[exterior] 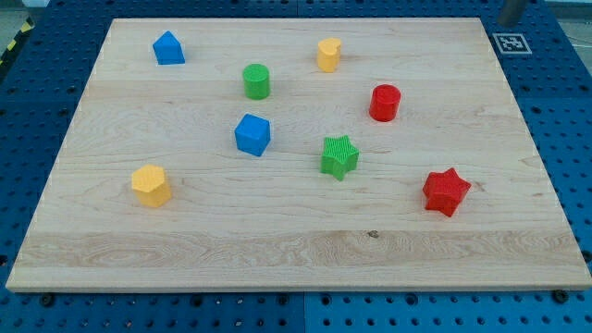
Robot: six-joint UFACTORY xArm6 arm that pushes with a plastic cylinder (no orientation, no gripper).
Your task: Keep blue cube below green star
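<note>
Item one: my tip shows at the top edge of the camera view, just above the marker tag and well away from the blocks, and places are given by the view's sides. The state of a pincer cannot be told.

Item two: the desk is a pale wooden board lying on a blue perforated surface.

Item three, blocks from the view's left to right:
- A yellow block, many-sided, sits low on the left.
- A blue house-shaped block stands near the top left corner.
- The blue cube lies near the middle of the desk.
- A green cylinder stands just above the cube, apart from it.
- A second yellow block is near the top edge.
- The green star lies to the right of the blue cube and slightly lower in the view, the two apart.
- A red cylinder stands above and right of the star.
- A red star lies furthest right, well apart from the rest.

Item four: a black-and-white marker tag is fixed beside the desk's top right corner.
</note>
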